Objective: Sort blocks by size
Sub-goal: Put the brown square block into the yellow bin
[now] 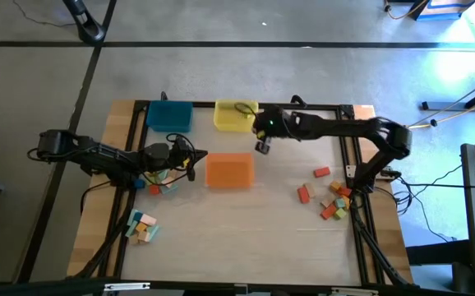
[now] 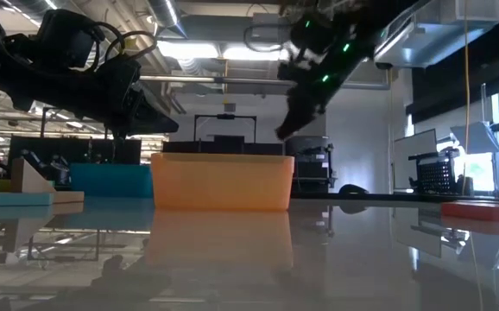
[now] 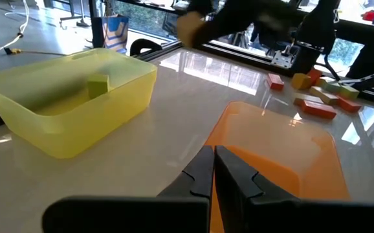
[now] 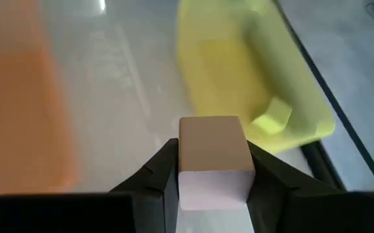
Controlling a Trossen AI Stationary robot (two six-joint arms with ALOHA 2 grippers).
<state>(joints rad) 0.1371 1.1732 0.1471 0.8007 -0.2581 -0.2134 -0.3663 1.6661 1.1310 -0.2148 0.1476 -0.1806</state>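
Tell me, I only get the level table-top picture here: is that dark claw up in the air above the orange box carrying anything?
Observer: Yes. The right gripper is shut on a natural wood block, seen from its wrist camera.
Operator: Where is it, seen from above?
Observer: It hangs between the yellow tray and the orange tray, just right of the yellow one.
Operator: Is the yellow one empty?
Observer: No, one yellow-green block already lies in it.
Operator: And the other claw?
Observer: The left gripper is shut on nothing, at the orange tray's left edge.
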